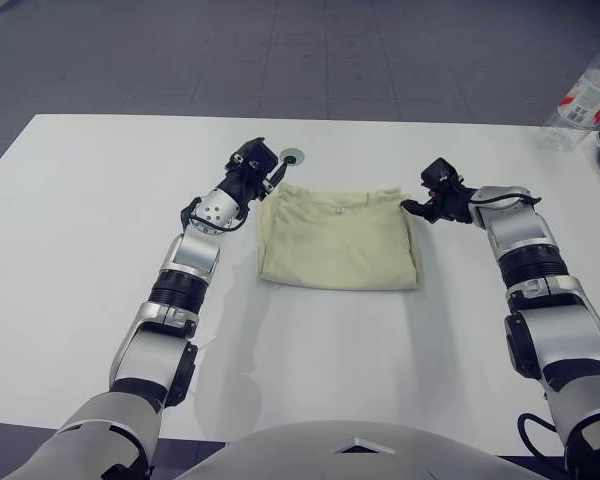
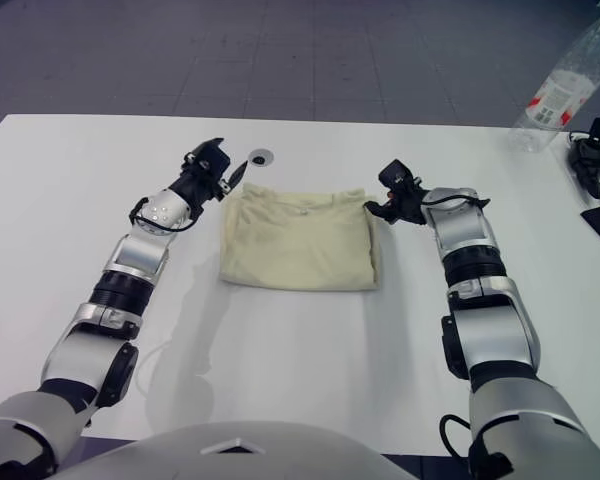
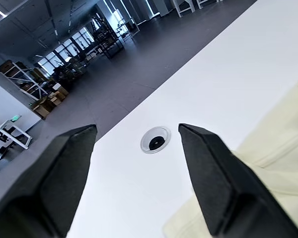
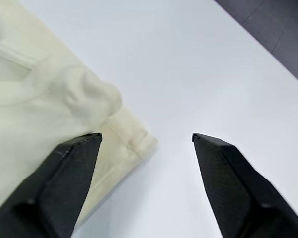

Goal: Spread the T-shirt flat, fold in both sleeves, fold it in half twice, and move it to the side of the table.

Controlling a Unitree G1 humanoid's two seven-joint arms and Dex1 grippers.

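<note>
**Both grippers open at the far corners of the folded T-shirt**

Left gripper: 2 fingers spread wide, nothing held between them. It sits at the far left corner of the T-shirt. In the left wrist view 1 finger overlaps the pale yellow cloth edge and the other stands over the bare white table. Contact with the cloth: cannot tell. Between the fingers, farther off, is a round cable grommet set into the table top.

Right gripper: fingers likewise wide apart, nothing gripped. It sits at the far right corner of the T-shirt. In the right wrist view that corner, a hemmed edge with a small bunched fold beside it, lies next to 1 finger. The other finger is over bare table. Fingertip touching cloth or not: cannot tell.

T-shirt: pale yellow, lying as a compact rectangle of several layers near the middle of the table, between the 2 arms. The collar edge faces the far side. The near edge runs fairly straight, and the right edge shows stacked layers.

Farther out: a clear plastic bottle with a red-and-white label stands near the far right corner of the table. Black gear with cables sits at the right edge. Dark grey tiled floor lies beyond the far edge.
</note>
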